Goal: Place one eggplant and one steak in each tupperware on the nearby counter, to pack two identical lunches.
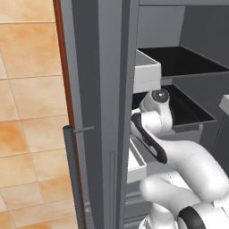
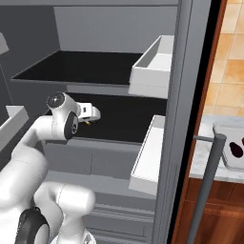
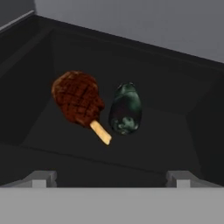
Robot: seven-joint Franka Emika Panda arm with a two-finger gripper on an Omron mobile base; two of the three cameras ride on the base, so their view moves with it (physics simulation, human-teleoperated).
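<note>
In the left base view, the white arm (image 1: 179, 165) goes up from the lower right and reaches into the open grey fridge, toward a dark shelf (image 1: 197, 114). The fridge door (image 1: 96, 112) stands in front at the left, with its dark handle (image 1: 74, 174).

In the right base view, the arm bends from the lower left, and the gripper (image 2: 91, 116) sits over the middle dark shelf (image 2: 124, 119) (the fingers themselves are too small to read here). At the right edge, past the door frame, a pale tray (image 2: 228, 162) lies on the marbled counter (image 2: 202, 159), and a dark eggplant (image 2: 236, 149) lies in it.

In the hand view, the two finger tips (image 3: 41, 178) stand far apart, so the jaws are open and hold nothing. Beyond them, on the dark shelf floor (image 3: 166, 144), a reddish-brown steak (image 3: 78, 99) with a pale stub lies just beside a teal-grey eggplant (image 3: 125, 109). I cannot tell if the two are touching. Both lie well apart from the tips.
</note>
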